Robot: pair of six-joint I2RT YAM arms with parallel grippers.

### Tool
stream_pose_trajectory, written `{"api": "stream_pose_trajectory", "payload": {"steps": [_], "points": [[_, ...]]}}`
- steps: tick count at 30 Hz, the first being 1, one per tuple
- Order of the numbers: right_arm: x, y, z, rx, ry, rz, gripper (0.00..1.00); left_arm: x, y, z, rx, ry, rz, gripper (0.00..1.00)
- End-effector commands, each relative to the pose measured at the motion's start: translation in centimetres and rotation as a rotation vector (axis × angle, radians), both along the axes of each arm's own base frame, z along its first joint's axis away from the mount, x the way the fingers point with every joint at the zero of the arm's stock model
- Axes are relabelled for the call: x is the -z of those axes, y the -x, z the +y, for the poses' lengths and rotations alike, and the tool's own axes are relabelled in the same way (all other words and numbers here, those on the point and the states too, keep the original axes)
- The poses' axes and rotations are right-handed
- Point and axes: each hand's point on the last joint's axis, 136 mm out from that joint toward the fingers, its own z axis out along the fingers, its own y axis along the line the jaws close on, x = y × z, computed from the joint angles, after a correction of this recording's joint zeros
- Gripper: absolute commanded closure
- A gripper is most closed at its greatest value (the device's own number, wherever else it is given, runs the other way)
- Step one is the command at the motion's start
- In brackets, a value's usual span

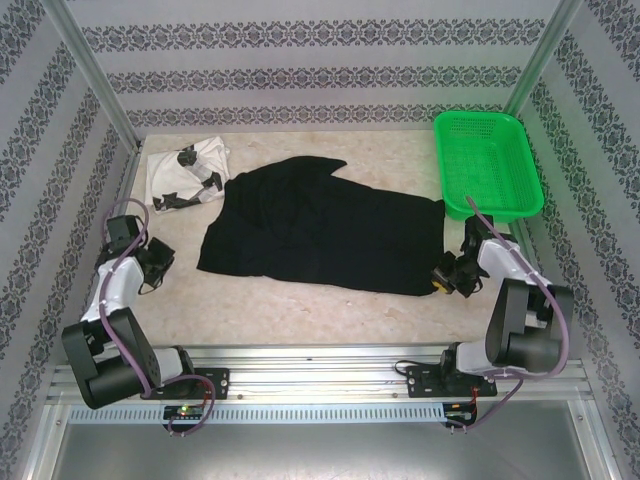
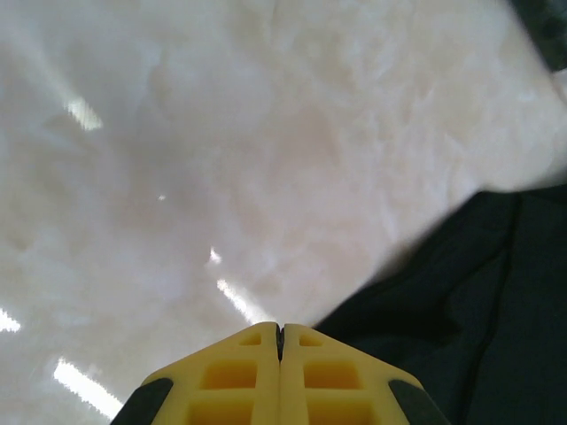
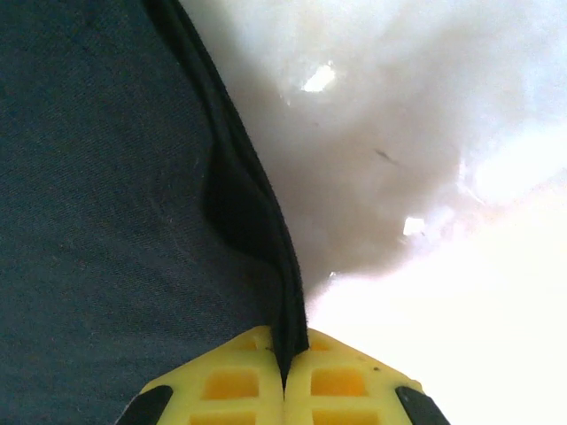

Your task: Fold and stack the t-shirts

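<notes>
At the right side of the table, my right gripper pinches the hem of the black t-shirt, which lies spread mid-table. I'd keep hold of it while my left gripper goes to its left corner. My left gripper moves closed, empty, near its left edge. The white t-shirt lies far left, the green basket far right, neither obstructing.

High rear overview; close wrist views, all sharing black tee.

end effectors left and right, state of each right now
left end effector: closed, holding nothing
right end effector: closed on the edge of the black t-shirt
</notes>
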Motion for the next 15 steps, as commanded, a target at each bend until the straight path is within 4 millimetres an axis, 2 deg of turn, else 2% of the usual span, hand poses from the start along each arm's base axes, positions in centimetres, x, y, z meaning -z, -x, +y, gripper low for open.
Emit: {"api": "stream_pose_trajectory", "payload": {"steps": [1, 4, 5, 7, 9, 15], "points": [[1.3, 2.6, -0.1, -0.011, 0.030, 0.089, 1.00, 2.0, 0.2, -4.3, 0.077, 0.129, 0.014, 0.83], [1.6, 2.0, 0.4, -0.005, -0.001, 0.087, 1.00, 2.8, -0.6, -7.9, 0.171, 0.149, 0.041, 0.56], [1.5, 1.9, 0.3, -0.004, 0.001, 0.083, 1.00, 3.3, -0.4, -8.3, 0.161, 0.161, 0.047, 0.52], [1.3, 1.7, 0.2, -0.008, 0.008, 0.076, 1.00, 4.2, 0.2, -7.8, 0.124, 0.140, 0.079, 0.49], [1.3, 1.6, 0.4, -0.018, -0.004, 0.074, 1.00, 4.2, -0.3, -7.4, 0.120, 0.115, 0.061, 0.44], [1.4, 1.8, 0.7, -0.026, -0.017, 0.076, 1.00, 3.4, -5.0, -6.6, 0.091, 0.108, -0.092, 0.42]]}}
